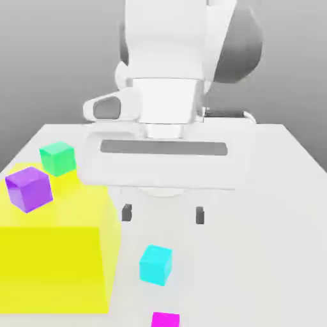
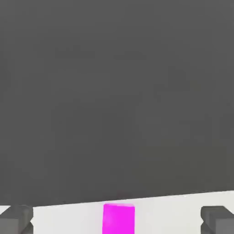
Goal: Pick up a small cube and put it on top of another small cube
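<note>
White table (image 1: 281,211): hand (image 1: 163,214) spread, empty; yellow block (image 1: 54,255) beside cyan cube (image 1: 156,264), magenta cube (image 1: 165,319).

The white arm is hanging over the middle of the surface (image 1: 281,191), its wrist tipped far forward. The pincer (image 1: 163,214) is hovering above the surface with both dark fingertips (image 1: 126,212) spread wide apart, gripping nothing.

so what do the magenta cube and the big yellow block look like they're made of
Magenta cube: opaque, flat matte colour, no texture or glint; plastic-like at a guess, but the render leaves it open.
Yellow block: looks opaque, flat bright yellow, with no table edge showing through it.
</note>
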You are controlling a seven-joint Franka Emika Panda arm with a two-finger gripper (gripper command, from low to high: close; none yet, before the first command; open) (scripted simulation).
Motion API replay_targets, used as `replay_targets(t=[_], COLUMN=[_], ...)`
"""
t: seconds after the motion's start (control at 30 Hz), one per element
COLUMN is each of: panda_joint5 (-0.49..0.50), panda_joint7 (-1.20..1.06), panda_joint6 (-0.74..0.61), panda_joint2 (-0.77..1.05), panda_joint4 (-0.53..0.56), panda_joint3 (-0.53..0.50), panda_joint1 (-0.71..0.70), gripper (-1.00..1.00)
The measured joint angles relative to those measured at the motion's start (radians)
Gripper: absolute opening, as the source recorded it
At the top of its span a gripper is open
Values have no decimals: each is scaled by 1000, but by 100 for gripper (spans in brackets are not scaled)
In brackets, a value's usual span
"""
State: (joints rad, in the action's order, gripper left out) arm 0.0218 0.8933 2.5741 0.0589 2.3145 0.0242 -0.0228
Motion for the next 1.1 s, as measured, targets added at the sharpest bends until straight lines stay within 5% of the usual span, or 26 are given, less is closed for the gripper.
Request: replay_targets(t=[0.37, 0.4, 0.83, 1.1], panda_joint5=[-1, 1, -7, 181], panda_joint7=[26, 27, 59, 289], panda_joint6=[179, 207, 103, 22], panda_joint2=[399, 434, 292, 20], panda_joint4=[-20, -27, 5, 115], panda_joint3=[-5, -7, -12, -81], panda_joint1=[6, 7, 8, 50], gripper=[0, -100, -100, -100])
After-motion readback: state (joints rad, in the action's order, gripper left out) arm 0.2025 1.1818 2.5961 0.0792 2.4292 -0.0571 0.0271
